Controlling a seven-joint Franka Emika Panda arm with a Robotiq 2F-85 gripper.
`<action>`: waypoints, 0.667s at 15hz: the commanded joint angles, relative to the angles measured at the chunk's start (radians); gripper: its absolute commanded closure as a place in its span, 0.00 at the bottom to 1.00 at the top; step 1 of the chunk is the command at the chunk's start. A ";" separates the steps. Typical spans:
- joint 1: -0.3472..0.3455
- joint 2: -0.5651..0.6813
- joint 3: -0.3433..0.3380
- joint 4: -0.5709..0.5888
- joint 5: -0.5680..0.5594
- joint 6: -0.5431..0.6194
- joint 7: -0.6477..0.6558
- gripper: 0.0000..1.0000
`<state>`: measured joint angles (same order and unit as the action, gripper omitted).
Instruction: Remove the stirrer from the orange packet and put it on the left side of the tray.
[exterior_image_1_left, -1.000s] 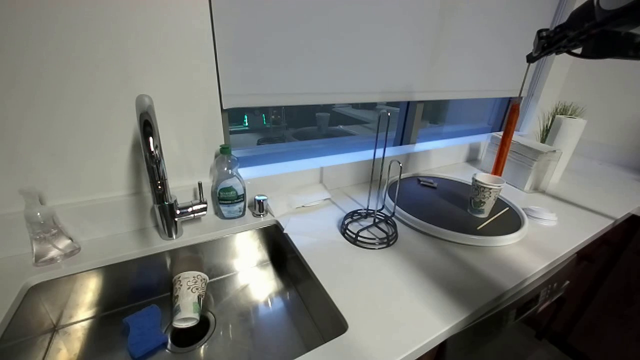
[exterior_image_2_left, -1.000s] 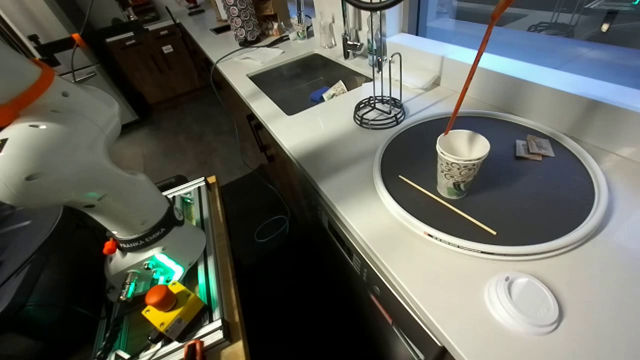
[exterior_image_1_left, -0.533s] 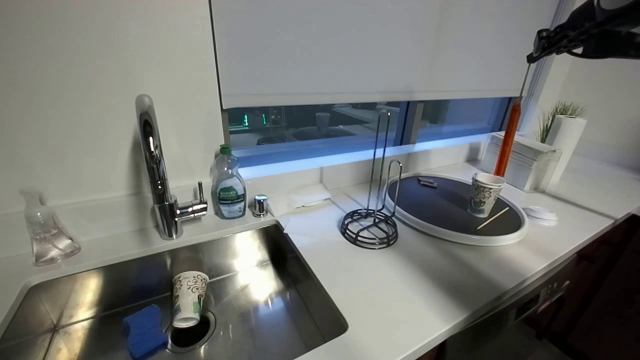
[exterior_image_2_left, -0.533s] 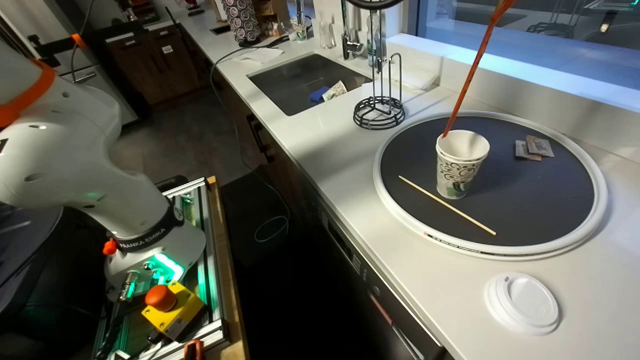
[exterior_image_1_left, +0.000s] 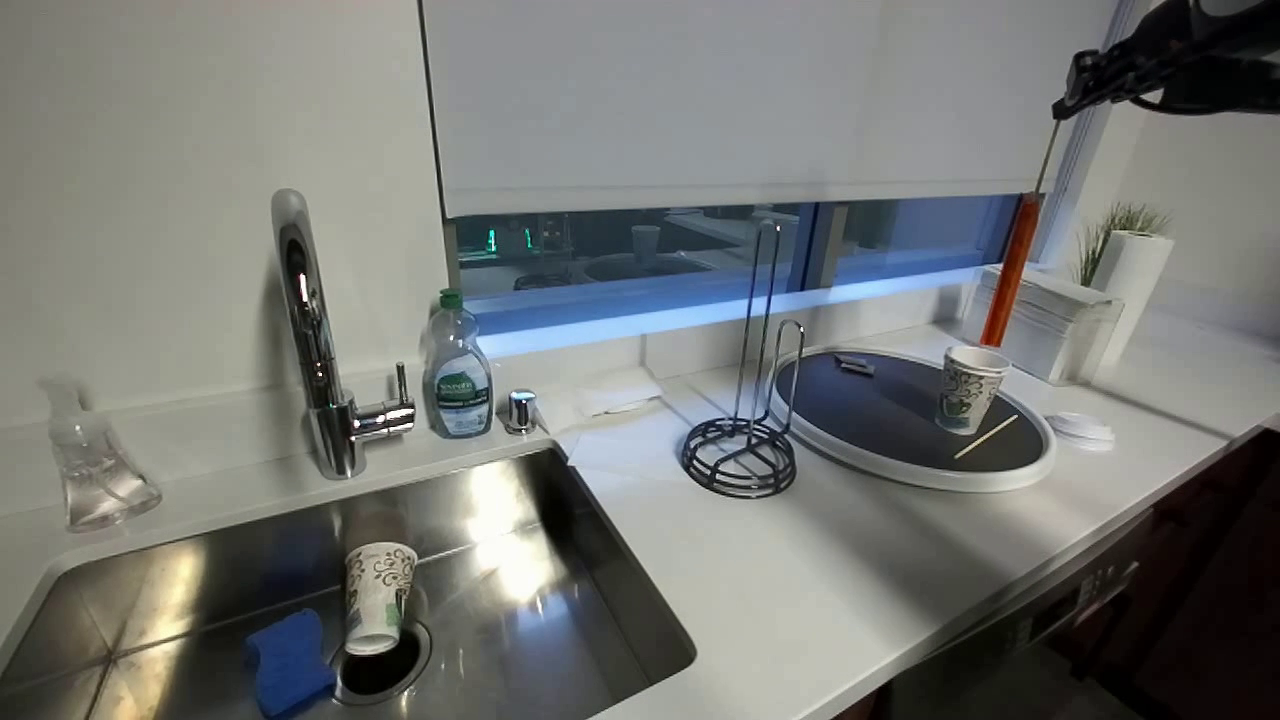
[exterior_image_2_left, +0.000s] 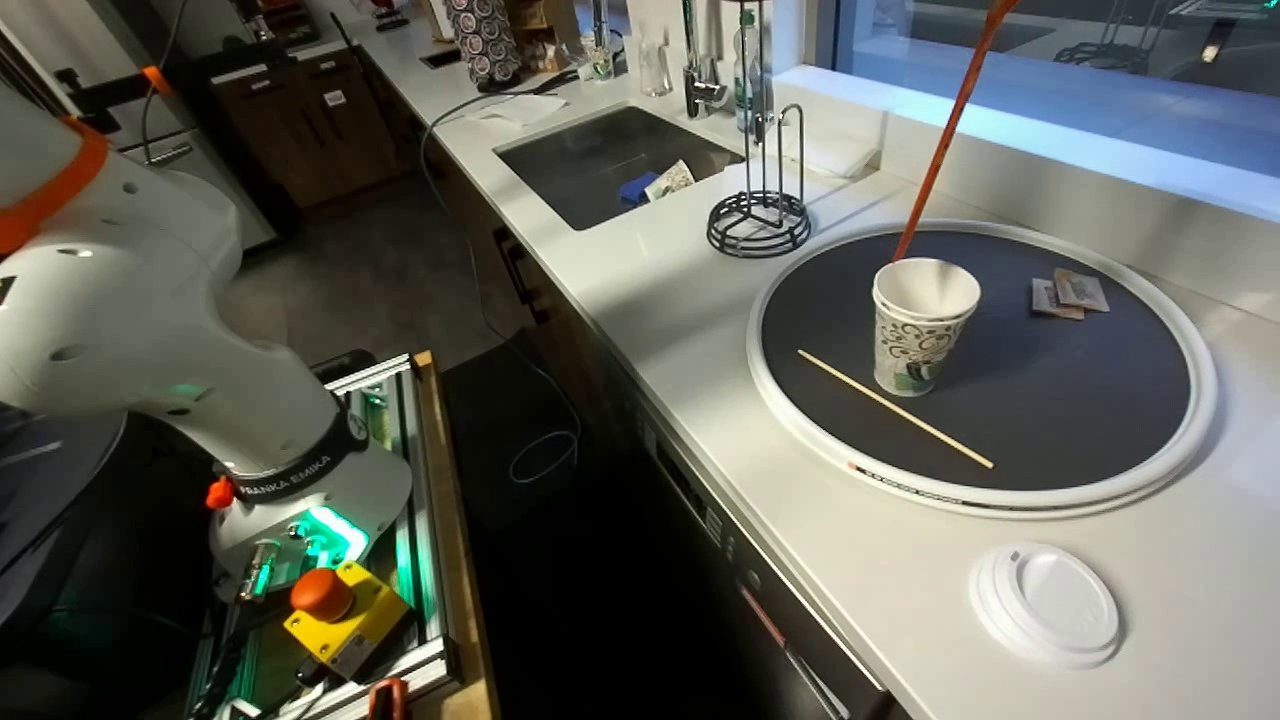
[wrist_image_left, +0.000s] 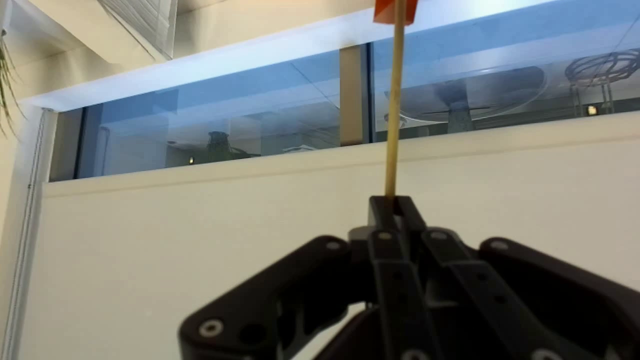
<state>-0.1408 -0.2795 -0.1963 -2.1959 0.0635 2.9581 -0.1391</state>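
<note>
Slightly higher than half a second ago, the orange packet (exterior_image_1_left: 1010, 270) hangs tilted in the air, its lower end close to the rim of a paper cup (exterior_image_2_left: 915, 345) in both exterior views; whether the two touch cannot be told. From the packet's upper end rises a thin stirrer (exterior_image_1_left: 1048, 157), so it is not fully out, and how much of it sits inside is hidden. At the top of the stirrer the gripper (wrist_image_left: 392, 201) has its fingertips (wrist_image_left: 412, 214) pinched tight on the wood, as the wrist view shows.

The paper cup stands upright on the tray (exterior_image_2_left: 1080, 420), which lies flat on the counter (exterior_image_1_left: 760, 580). Just beside the cup lies a wooden stick (exterior_image_2_left: 895, 408), and apart from it on the tray lie two small sachets (exterior_image_2_left: 1082, 290). White lids (exterior_image_2_left: 1050, 605) sit near the tray, and on another side of it stands a wire stand (exterior_image_2_left: 758, 250).

Farther along is the sink (exterior_image_1_left: 560, 620), with a second cup (exterior_image_1_left: 378, 600) tipped on its side by the drain (exterior_image_1_left: 380, 672) and a blue sponge (exterior_image_1_left: 290, 660) near it. Behind the sink stand a tap (exterior_image_1_left: 315, 330) and a bottle of dish soap (exterior_image_1_left: 460, 385).
</note>
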 joint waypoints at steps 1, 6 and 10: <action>-0.072 0.018 0.043 0.004 -0.058 0.053 0.087 0.98; 0.032 -0.029 -0.021 0.005 0.039 -0.064 0.009 0.98; 0.010 -0.013 -0.009 0.011 0.029 -0.082 0.056 0.98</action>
<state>-0.1341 -0.2920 -0.2019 -2.1866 0.0914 2.9024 -0.1006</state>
